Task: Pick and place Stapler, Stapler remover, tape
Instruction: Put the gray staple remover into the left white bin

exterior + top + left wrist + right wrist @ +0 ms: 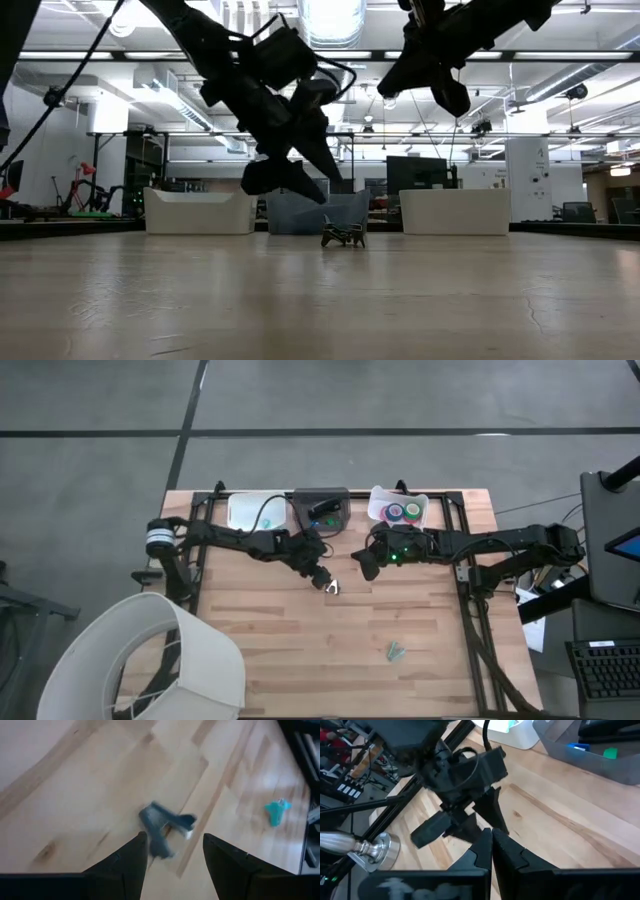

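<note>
My left jaws (pixel 318 572) hung just above the bench (pixel 300 650), near its middle, part open w/ nothing between them. In the left wrist view the two dark fingers (pixel 130 862) framed a silvery staple remover (pixel 165 827) lying on the wood just ahead of the tips, not touching it. From above, that same remover (pixel 331 587) sat right beside the left jaws, on the side toward the near edge. The low view showed it resting flat on the bench (pixel 343 236), the left jaws (pixel 285 175) poised over it and a bit to one side.

My right jaws (pixel 366 563) hovered close by, opposite the left ones, pressed shut w/ nothing held; the right wrist view had the fingers (pixel 492 851) meeting in a tight line, the left arm's wrist block just beyond them.

A second, teal remover (pixel 396 652) lay well apart, toward the near right part of the bench; the left wrist view caught it too (pixel 276 811).

Along the far edge stood 3 bins: a white one (pixel 257 512) on the left, a grey one (pixel 322 508) in the middle w/ a dark stapler (pixel 323 510) in it, and a white one (pixel 398 510) on the right holding the tape rolls (pixel 403 512) – green, red/pink, blue seen bunched together.
</note>
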